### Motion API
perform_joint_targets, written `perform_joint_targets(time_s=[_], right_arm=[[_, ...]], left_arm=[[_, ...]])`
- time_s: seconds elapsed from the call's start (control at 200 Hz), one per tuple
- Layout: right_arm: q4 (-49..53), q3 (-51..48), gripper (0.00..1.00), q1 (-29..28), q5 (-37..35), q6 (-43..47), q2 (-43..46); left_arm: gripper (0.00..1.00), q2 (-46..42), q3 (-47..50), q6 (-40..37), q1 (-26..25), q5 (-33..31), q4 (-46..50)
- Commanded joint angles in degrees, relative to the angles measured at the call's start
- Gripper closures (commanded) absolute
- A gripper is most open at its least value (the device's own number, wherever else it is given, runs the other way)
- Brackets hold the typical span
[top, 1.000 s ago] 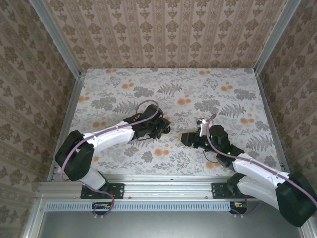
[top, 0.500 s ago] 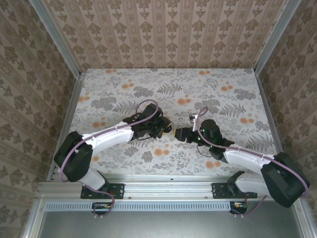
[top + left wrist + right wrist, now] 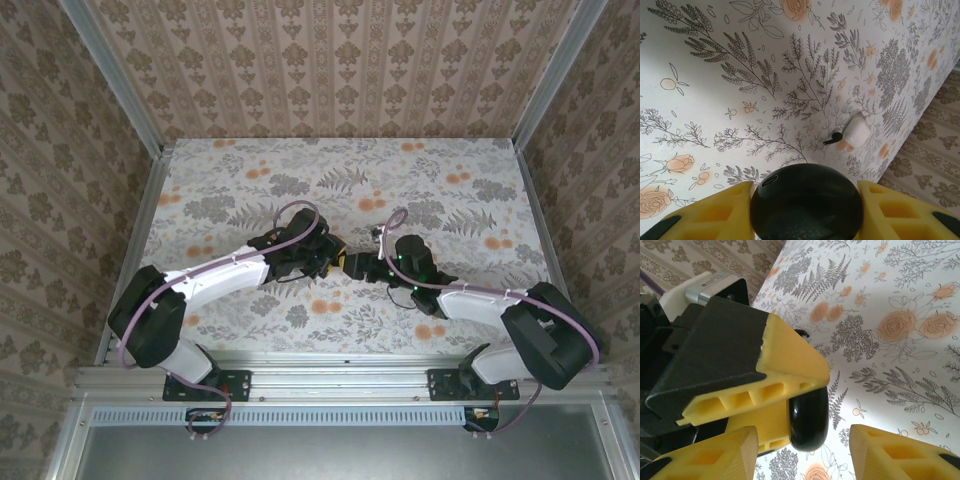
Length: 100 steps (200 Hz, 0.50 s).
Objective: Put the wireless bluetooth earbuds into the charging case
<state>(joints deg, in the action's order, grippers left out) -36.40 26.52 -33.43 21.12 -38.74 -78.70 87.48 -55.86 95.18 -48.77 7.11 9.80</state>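
Yellow ribbed left tool clamps glossy black disc; right tool gapes around it.

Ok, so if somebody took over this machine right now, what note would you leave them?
Left gripper: shut on a black round disc.
Right gripper: open, a fingertip on either side of that disc, not visibly touching it.
Things: the black disc looks like the charging case; a small white piece lies farther out on the table, with a small black piece, perhaps an earbud, right beside it. I cannot tell whether the case is open.
Done: no earbud visibly in the case.
Left: find both earbuds and seat them in the case.
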Motion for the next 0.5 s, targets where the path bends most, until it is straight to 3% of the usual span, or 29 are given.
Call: perform_joint_targets(time_s=[0.0, 0.18, 0.39, 0.495], right_arm=[[-3.6, 1.67, 0.5, -0.54, 1.26, 1.12, -2.26], [-4.68, 2.13, 0.57, -0.75, 2.08, 1.04, -3.59], [-4.23, 2.0, 0.73, -0.76, 2.08, 2.32, -3.31], [-2.28, 2.37, 0.76, -0.76, 2.08, 3.83, -2.75]], left_arm=[[0.61, -1.55, 0.9, 1.99, -0.27, 0.48, -1.14], [0.61, -1.7, 1.35, 2.75, -0.27, 0.71, -1.8], [0.61, -2.05, 1.71, 3.17, -0.27, 0.8, -2.11], [0.54, -2.47, 2.03, 3.15, -0.27, 0.53, -1.82]])
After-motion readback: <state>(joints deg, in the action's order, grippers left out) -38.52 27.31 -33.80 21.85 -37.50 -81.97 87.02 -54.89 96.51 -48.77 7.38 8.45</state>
